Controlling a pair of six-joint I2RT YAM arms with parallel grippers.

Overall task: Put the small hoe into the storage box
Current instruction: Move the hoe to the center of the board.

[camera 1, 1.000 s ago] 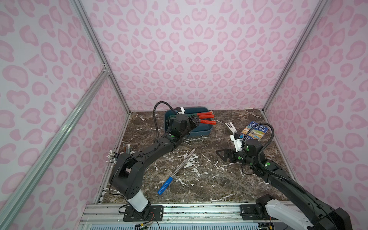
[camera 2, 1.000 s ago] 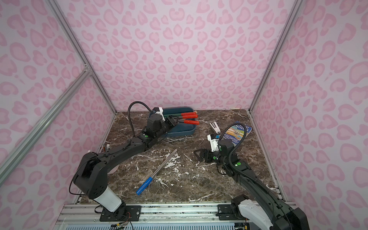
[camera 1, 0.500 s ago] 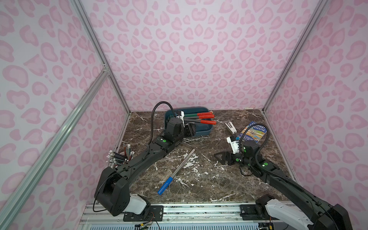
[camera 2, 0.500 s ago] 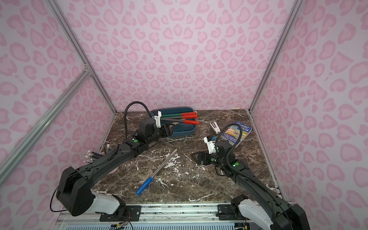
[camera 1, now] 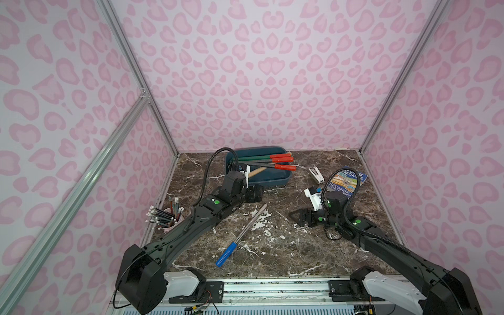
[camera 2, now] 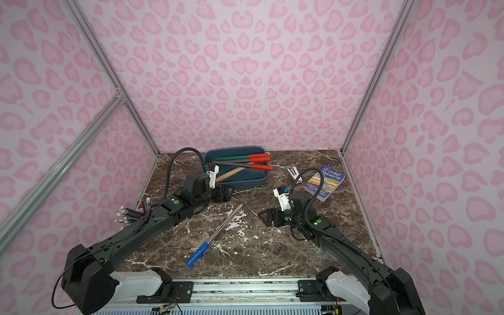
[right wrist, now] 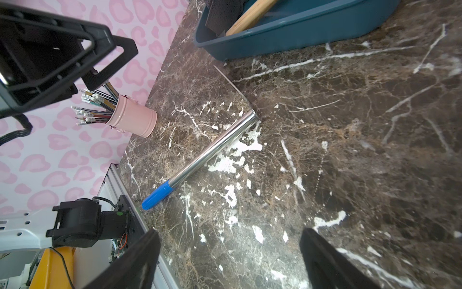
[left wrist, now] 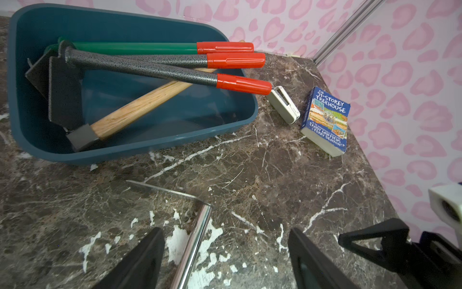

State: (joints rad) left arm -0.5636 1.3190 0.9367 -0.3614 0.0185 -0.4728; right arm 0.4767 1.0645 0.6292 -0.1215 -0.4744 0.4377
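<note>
Hoe (left wrist: pixel 150 68) lies in storage box (left wrist: pixel 150 147), apart from open, empty left jaws.

The storage box (left wrist: pixel 162 143) is dark teal-blue. Inside, one green shaft (left wrist: pixel 130 47) and two speckled grey-black shafts (left wrist: pixel 162 72) end in red grips (left wrist: pixel 242 83). The worktop (left wrist: pixel 275 175) is brown marble, white-veined. At the box's six o'clock, a chrome tool (camera 1: pixel 249 224) has a blue grip (camera 1: pixel 225 254).

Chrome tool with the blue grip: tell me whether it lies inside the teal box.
No: in a top view the chrome tool lies on the marble table, in front of the storage box, outside it.
</note>
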